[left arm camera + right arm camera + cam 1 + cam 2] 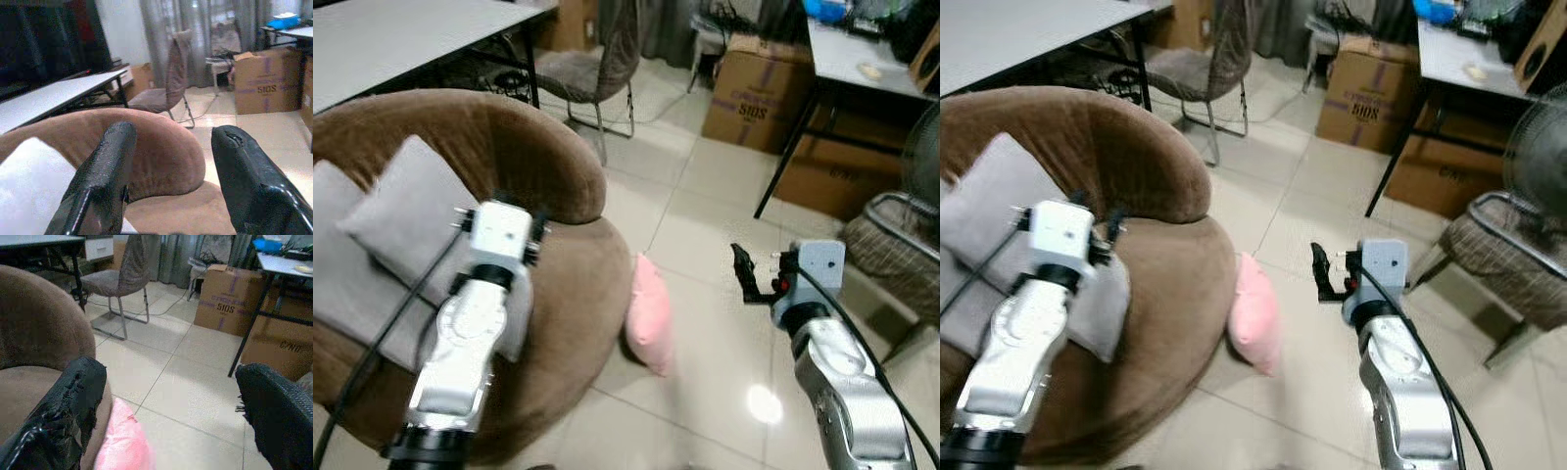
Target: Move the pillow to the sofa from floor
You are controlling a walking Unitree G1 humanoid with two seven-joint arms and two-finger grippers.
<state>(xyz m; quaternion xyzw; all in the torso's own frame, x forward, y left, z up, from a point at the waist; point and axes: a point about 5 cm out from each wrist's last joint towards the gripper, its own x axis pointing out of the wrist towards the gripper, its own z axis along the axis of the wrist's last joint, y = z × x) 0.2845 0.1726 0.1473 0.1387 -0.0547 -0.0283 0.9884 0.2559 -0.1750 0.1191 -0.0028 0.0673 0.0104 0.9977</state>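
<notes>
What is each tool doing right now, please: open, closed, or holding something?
Left tool: open, empty, above the brown sofa.
Right tool: open, empty, over the floor beside the pink pillow.

A small, soft pink fabric pillow [649,315] stands on its edge on the pale tiled floor [705,235], leaning against the curved front of the round brown upholstered sofa [563,294].
</notes>
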